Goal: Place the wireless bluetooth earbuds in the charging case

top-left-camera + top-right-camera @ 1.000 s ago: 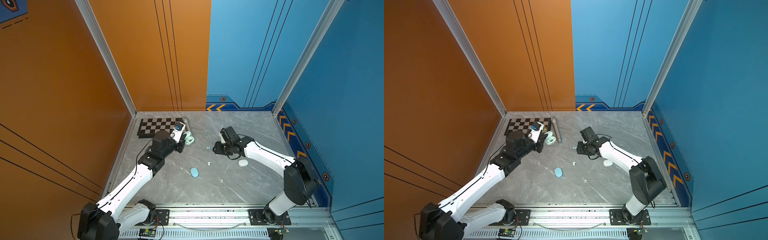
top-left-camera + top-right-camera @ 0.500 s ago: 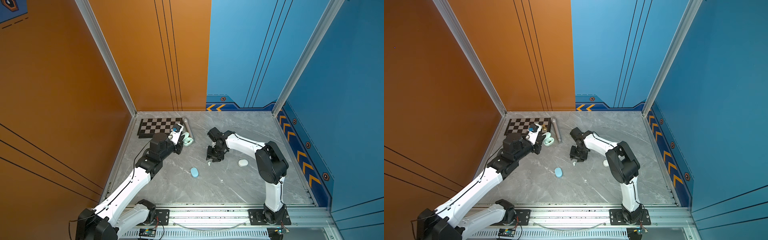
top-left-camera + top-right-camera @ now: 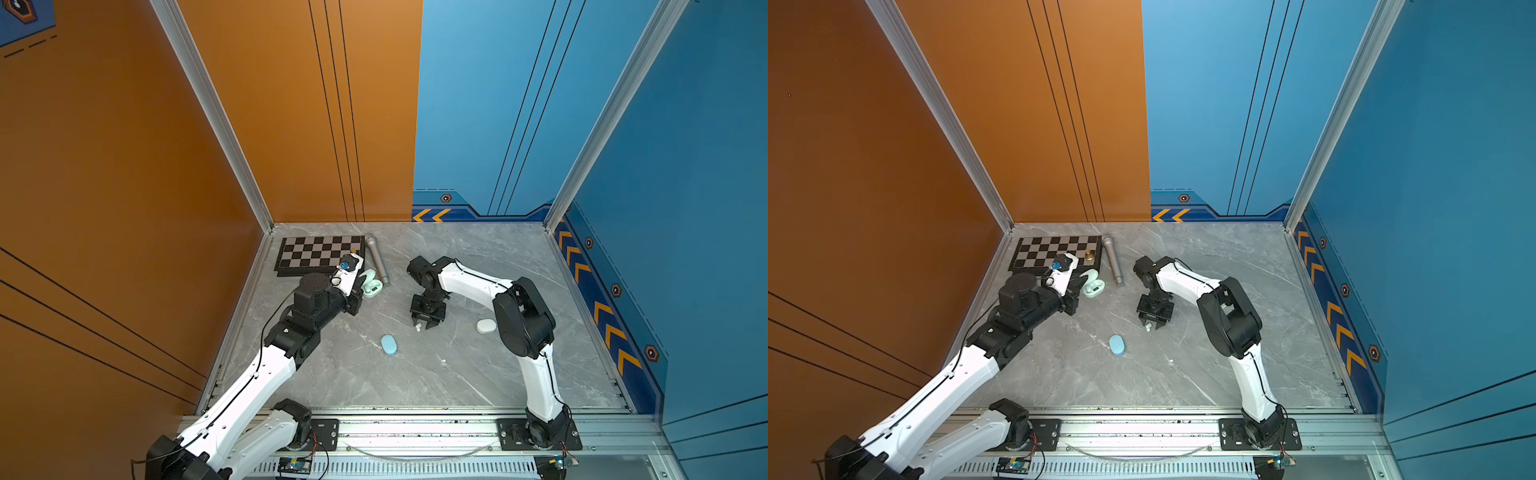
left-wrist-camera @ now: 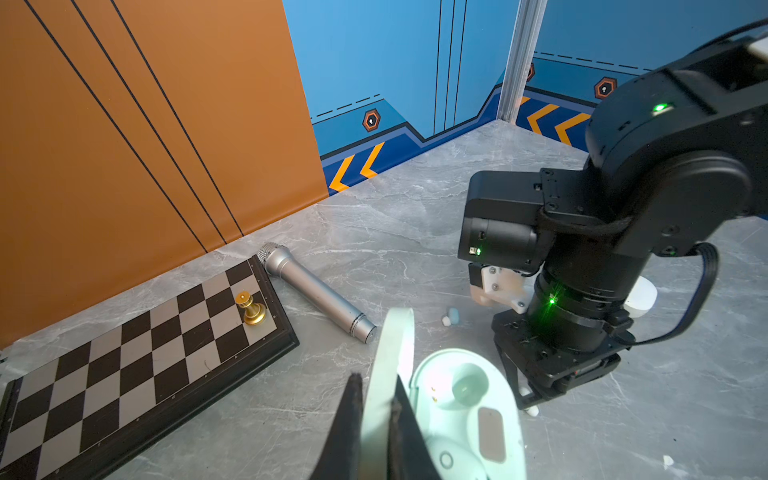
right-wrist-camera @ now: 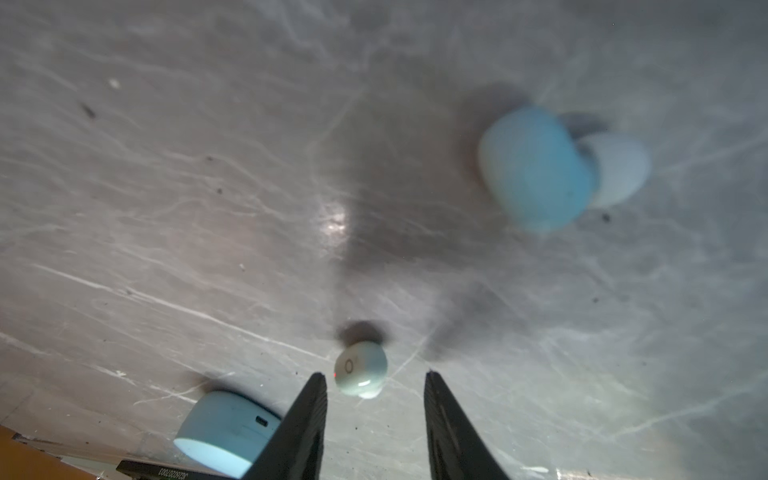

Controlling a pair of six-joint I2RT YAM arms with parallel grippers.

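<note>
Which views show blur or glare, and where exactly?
Right wrist view: the blue earbud is out of focus, the pale earbud is sharper, and a glare spot lies on the table. Left wrist view: the mint case is overexposed, its lid soft so near the lens. Both top views: evenly lit, no clear motion blur.
</note>
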